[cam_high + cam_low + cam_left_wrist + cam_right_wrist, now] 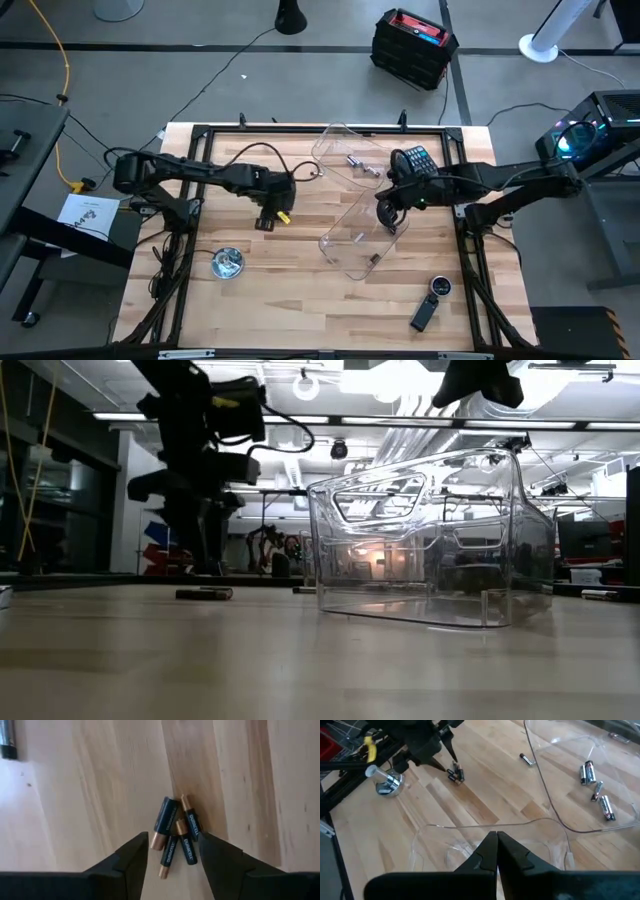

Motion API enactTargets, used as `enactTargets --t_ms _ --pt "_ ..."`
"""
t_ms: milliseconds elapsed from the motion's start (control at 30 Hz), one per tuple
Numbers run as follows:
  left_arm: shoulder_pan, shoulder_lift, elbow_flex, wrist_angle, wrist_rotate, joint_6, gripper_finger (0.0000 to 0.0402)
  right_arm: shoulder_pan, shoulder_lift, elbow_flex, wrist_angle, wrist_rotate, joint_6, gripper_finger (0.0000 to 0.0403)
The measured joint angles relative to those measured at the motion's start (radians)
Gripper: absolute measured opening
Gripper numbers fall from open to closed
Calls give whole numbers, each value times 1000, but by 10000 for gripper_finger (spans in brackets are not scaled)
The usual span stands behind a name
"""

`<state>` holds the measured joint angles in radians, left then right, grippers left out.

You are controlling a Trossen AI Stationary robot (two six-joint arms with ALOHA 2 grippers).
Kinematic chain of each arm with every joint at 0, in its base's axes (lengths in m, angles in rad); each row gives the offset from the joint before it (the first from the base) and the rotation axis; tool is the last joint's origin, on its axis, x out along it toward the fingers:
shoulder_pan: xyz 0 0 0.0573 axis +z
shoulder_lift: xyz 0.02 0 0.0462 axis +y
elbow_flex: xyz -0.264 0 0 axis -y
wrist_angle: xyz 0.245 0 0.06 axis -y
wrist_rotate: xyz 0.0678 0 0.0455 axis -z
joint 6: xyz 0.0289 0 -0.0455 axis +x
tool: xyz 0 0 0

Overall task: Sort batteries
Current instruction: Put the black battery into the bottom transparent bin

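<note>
Lying in a tight cluster on the bare wooden table (100, 780), four batteries (175, 832) show black bodies with copper-coloured ends and white lettering; one is thicker than the other three. The left gripper (172, 855) hangs just above them, its fingers parted around the cluster and gripping none. More batteries (595, 782) lie inside a clear tray (555, 820). The right gripper (496, 845), fingers pressed together and empty, hovers over a second clear tray (352, 240).

Grey floor (200, 80) surrounds the wooden table (300, 300). Beyond its far edge: black-and-red crate (413, 45), white fan base (541, 47), yellow cable (60, 70). Ceiling strip lights (400, 426) overhead.
</note>
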<state>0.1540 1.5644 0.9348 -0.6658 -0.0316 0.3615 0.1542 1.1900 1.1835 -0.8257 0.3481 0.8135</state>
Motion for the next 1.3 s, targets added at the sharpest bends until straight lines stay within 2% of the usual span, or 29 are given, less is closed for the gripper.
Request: enactTargets --t_ms 167,333,500,667,1000,1167,1300 --pt "51 -65 -79 21 69 47 150 29 0 0 -2 63 17 0" --pt "69 -118 -163 53 72 133 127 39 0 -1 -2 116 17 0" --pt "68 -99 -214 102 48 216 115 39 0 -1 -2 135 16 0" --pt "79 -85 -221 181 32 217 113 39 0 -1 0 145 20 0" --pt "89 -69 -221 156 65 219 113 38 0 -1 0 162 24 0" --pt "90 -24 -220 171 66 198 113 38 1 -1 3 171 25 0" --pt "84 7 -215 168 80 170 97 38 1 -1 4 171 43 0"
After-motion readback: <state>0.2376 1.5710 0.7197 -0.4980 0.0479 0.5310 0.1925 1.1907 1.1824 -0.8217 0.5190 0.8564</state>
